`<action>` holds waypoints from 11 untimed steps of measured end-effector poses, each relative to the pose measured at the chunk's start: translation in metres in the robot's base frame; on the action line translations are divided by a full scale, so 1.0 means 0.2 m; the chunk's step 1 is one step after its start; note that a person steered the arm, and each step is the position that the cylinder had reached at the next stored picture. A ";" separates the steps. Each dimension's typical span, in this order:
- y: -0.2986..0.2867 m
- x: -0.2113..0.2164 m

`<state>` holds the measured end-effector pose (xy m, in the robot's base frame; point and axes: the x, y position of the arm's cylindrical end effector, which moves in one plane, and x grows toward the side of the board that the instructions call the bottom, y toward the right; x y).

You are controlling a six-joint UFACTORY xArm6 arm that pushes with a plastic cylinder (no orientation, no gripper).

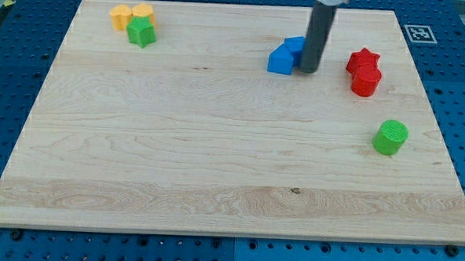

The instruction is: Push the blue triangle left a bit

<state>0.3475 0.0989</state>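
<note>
Two blue blocks sit together near the view's top centre. The nearer one, the blue triangle [279, 60], lies left of and below a second blue block [295, 46], whose shape I cannot make out. My tip [308, 70] stands on the board just right of the blue pair, touching or almost touching them. The dark rod rises straight up out of the view's top.
Two yellow blocks [131, 16] and a green star [142, 32] cluster at the top left. A red star [362, 60] and a red cylinder-like block [366, 80] sit right of my tip. A green cylinder [390, 137] lies lower right. The wooden board [215, 169] rests on a blue pegboard.
</note>
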 end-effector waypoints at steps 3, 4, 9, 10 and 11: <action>-0.39 -0.03; -0.31 -0.01; -0.52 0.04; -0.56 0.09; -0.59 0.15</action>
